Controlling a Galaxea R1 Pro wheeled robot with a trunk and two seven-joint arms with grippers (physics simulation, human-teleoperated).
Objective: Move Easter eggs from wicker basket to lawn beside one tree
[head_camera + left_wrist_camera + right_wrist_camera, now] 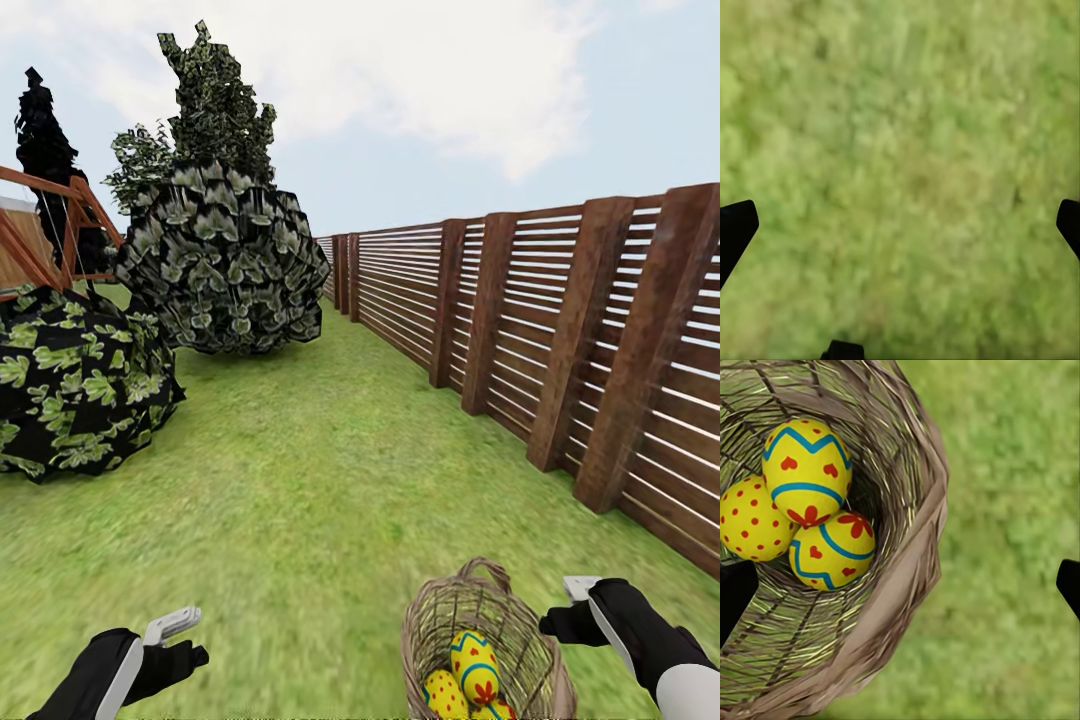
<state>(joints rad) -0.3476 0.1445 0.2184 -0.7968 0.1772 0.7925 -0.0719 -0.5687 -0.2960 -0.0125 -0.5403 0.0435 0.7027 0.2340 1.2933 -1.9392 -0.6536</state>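
The lawn [330, 470] spreads wide and flat across the head view, mottled green, running back between a slatted brown wooden fence [560, 340] on the right and two big leafy bushes [225, 265] on the left, with a dark narrow tree [42, 140] and a red-brown wooden frame [50, 235] behind them. The wicker basket [525, 650] stands on the grass at the near edge of that view, just left of the right arm, its small loop handle at the far rim. All three Easter eggs [808, 472] lie together inside the wicker basket, touching one another; two carry blue bands and red marks, one is dotted red. The right tool [578, 600] hangs just beside the basket's right rim, and in the right wrist view its dark fingertips [735, 592] sit wide apart at the picture's edges, holding nothing. The left tool [172, 640] hovers over bare grass well left of the basket, its fingertips [735, 229] likewise spread wide and empty.
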